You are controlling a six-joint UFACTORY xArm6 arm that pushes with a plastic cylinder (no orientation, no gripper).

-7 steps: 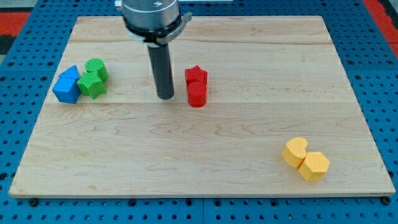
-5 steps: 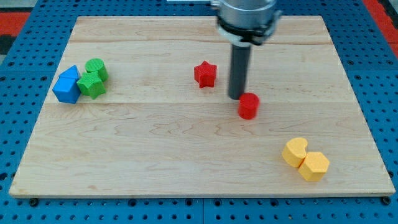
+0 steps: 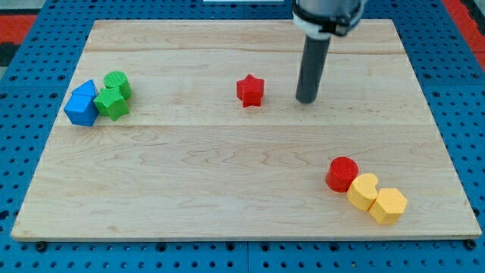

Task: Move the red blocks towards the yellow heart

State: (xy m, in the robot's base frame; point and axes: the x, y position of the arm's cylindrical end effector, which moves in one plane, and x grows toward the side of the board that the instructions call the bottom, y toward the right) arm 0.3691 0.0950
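At view's left: blue block (image 3: 80, 105) touching 2 green blocks (image 3: 114, 95). Yellow hexagon (image 3: 388, 205) against yellow heart (image 3: 363, 190) at lower right. Wooden board (image 3: 227, 189) on blue pegboard (image 3: 15, 136). No jaws: my tip (image 3: 306, 100) bare, touching nothing, just right of red star (image 3: 249, 90). Red cylinder (image 3: 342, 174) touches heart.

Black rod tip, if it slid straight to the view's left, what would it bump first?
Probably the red star block. My tip sits just to its right, at nearly the same height in the view, with bare wooden board between them. Depth is slightly uncertain.
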